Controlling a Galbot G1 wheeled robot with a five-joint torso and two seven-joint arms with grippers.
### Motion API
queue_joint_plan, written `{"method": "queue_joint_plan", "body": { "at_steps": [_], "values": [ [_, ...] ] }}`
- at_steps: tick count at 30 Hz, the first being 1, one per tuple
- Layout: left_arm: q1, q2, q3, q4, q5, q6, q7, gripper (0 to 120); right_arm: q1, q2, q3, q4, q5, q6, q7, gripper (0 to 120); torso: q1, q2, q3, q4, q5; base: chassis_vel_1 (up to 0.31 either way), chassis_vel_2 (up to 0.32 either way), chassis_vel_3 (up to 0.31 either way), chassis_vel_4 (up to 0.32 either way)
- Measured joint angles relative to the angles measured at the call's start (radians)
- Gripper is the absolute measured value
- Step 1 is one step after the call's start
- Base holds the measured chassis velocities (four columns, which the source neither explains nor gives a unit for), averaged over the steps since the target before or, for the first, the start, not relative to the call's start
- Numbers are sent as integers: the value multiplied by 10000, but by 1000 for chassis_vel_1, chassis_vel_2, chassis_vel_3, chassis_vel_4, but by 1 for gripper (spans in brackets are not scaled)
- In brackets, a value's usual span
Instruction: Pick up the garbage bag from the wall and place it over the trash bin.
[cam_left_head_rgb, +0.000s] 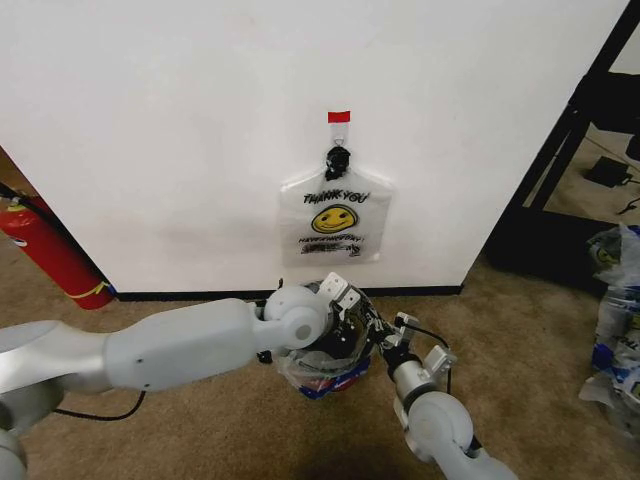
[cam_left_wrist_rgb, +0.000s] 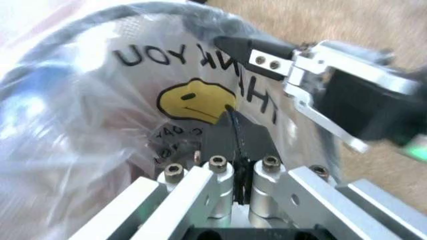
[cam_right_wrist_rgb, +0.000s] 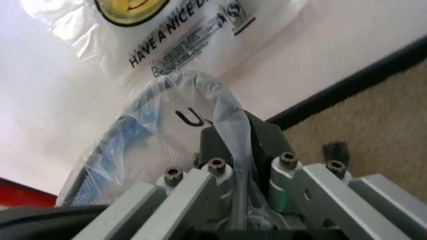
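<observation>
Noted garbage bag (cam_left_head_rgb: 312, 384) draped around trash bin (cam_left_head_rgb: 338, 346), directly beneath second bag (cam_left_head_rgb: 335, 215) on wall (cam_left_head_rgb: 150, 130). Left gripper (cam_left_head_rgb: 347, 300) inside bin's opening, fingers closed, holding nothing. Right gripper (cam_left_head_rgb: 386, 336) at bin's right rim, clamped on a fold. Recommended: stretch hem evenly outward, gently; thin film judged tear-prone.

A plain indoor room, looking like an office or lab corner: brown carpet (cam_left_head_rgb: 200, 430) is running up to a white wall (cam_left_head_rgb: 150, 120) with black baseboard, a red fire extinguisher (cam_left_head_rgb: 50, 255) is leaning at one side, and a black rack (cam_left_head_rgb: 585, 110) is standing opposite.
</observation>
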Motion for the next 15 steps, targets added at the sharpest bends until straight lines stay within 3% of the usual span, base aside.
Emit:
{"method": "queue_joint_plan", "body": {
  "at_steps": [2, 3, 4, 5, 6, 7, 8, 10, 11, 13, 14, 15],
  "values": [
    [914, 574, -1385, -521, 467, -290, 266, 0, 12, 239, 58, -158, 290, -12, -35, 2, 0, 0, -1, -1, -6, 0, 0, 0, 0],
    [1032, 633, -1525, -566, 530, -352, 301, 0, 15, 261, 63, -178, 308, -12, -41, 2, -1, 0, -2, -1, 0, 0, 0, 0, 0],
    [2202, 1219, -2598, -843, 1281, -1087, 798, 0, 49, 455, 95, -391, 399, -12, -137, 2, -1, 0, 0, 3, -1, 0, 0, 0, 0],
    [2771, 1460, -3174, -942, 1640, -1408, 1112, 0, 80, 543, 103, -527, 408, -12, -181, 2, 0, -1, 2, 1, -17, 0, 0, 0, 0],
    [2771, 1460, -3174, -942, 1640, -1408, 1112, 0, 80, 543, 103, -527, 408, -12, -181, 2, 0, -1, 2, 1, -17, 0, 0, 0, 0],
    [3474, 1696, -4065, -1069, 1958, -1752, 1380, 0, 122, 644, 101, -730, 390, -4, -235, 2, 0, -1, 1, 3, -18, 0, 0, 0, 0],
    [4207, 1853, -4920, -1231, 2115, -2102, 1514, 0, 153, 753, 103, -925, 330, 18, -272, 2, -1, 0, 0, 9, 8, 0, 0, 0, 0],
    [5027, 1828, -5674, -1324, 2240, -2536, 1679, 0, 23, 917, 231, -1047, 129, 88, -357, 2, -2, 0, 0, 17, 6, 0, 0, 0, 0],
    [5531, 1756, -6161, -1414, 2411, -2704, 1788, 3, -101, 957, 320, -1081, -6, 162, -379, 2, -1, -2, 1, -9, -21, 0, 0, 0, 0],
    [5907, 1702, -6534, -1548, 2521, -2783, 1818, 6, -129, 976, 344, -1099, -70, 181, -380, 2, 0, -2, 1, -10, -19, 0, 0, 0, 0],
    [6525, 1626, -7059, -1811, 2655, -2824, 1858, 11, -136, 999, 346, -1122, -147, 195, -380, 2, -2, -1, -1, -11, 12, 0, 0, 0, 0],
    [6879, 1555, -7334, -1960, 2739, -2829, 1888, 15, -134, 1003, 343, -1141, -196, 198, -377, 2, -1, -1, 0, -9, 10, 0, 0, 0, 0]
  ]
}}
